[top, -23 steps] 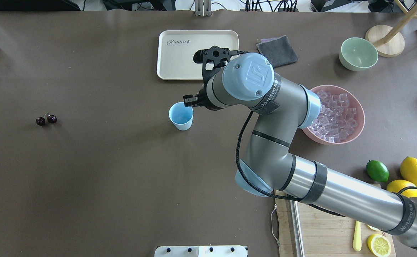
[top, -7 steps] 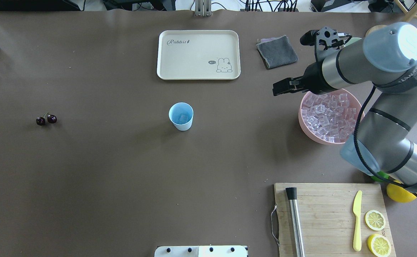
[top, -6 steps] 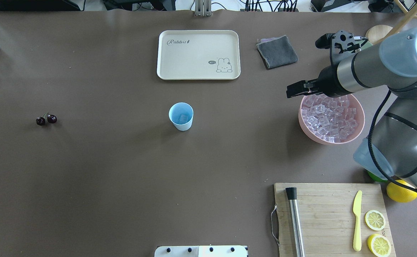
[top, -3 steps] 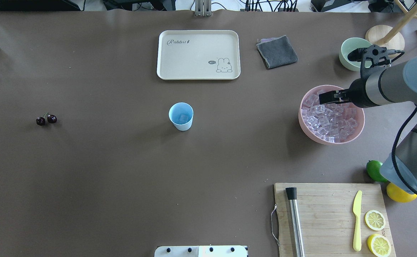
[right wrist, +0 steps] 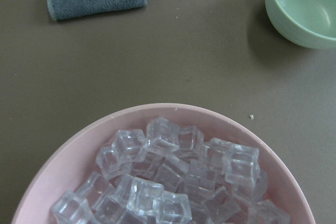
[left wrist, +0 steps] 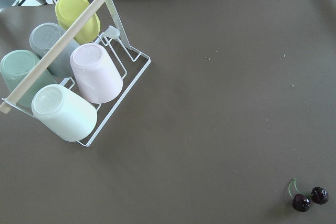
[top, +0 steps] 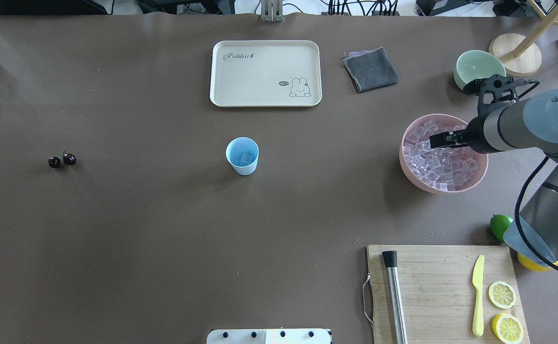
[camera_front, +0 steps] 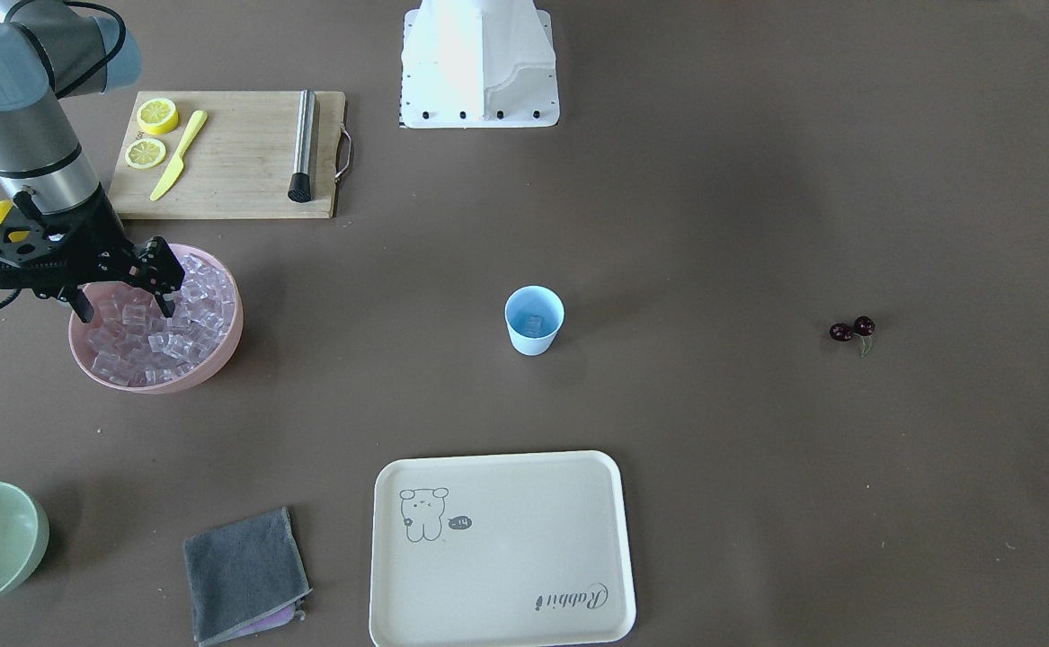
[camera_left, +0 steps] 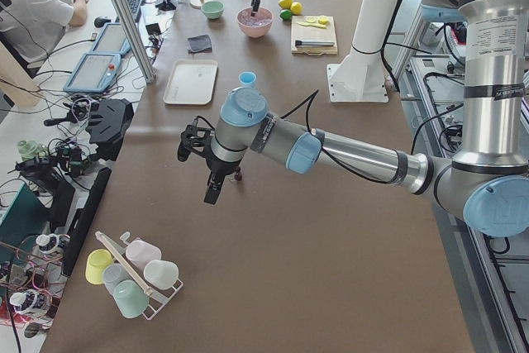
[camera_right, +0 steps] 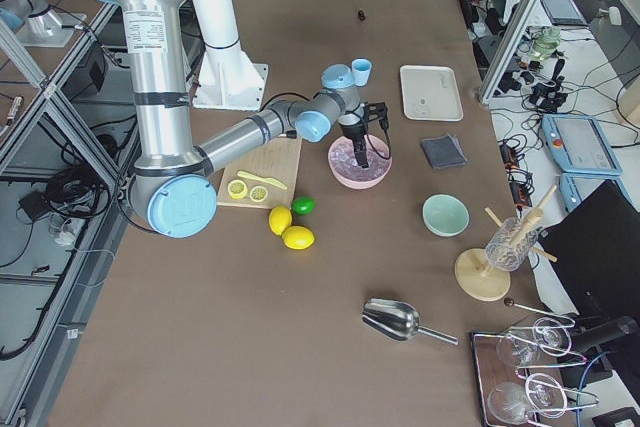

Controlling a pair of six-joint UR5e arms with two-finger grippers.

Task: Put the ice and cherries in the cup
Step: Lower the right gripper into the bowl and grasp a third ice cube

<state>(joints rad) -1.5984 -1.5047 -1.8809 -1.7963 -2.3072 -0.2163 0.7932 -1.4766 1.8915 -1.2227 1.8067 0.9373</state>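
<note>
The light-blue cup (top: 242,155) stands mid-table with one ice cube in it; it also shows in the front view (camera_front: 534,320). More ice (top: 439,162) fills the pink bowl (top: 402,160) on the right. My right gripper (top: 439,140) hangs open and empty just above that ice (camera_front: 151,337), over the bowl's far half. The right wrist view looks straight down on the cubes (right wrist: 173,182). The cherries (top: 61,160) lie far left on the table and show in the left wrist view (left wrist: 310,199). My left gripper (camera_left: 211,192) hovers near them; I cannot tell whether it is open or shut.
A cream tray (top: 265,72) and a grey cloth (top: 370,69) lie at the back. A pale green bowl (top: 479,67) stands behind the pink bowl. A cutting board (top: 432,267) with knife and lemon slices, plus a lime (top: 498,225), sit front right. A cup rack (left wrist: 68,82) stands beyond the cherries.
My right arm has swung from the cup to the pink bowl and settled over the ice. An ice cube now lies in the cup. The cherries have not moved.
</note>
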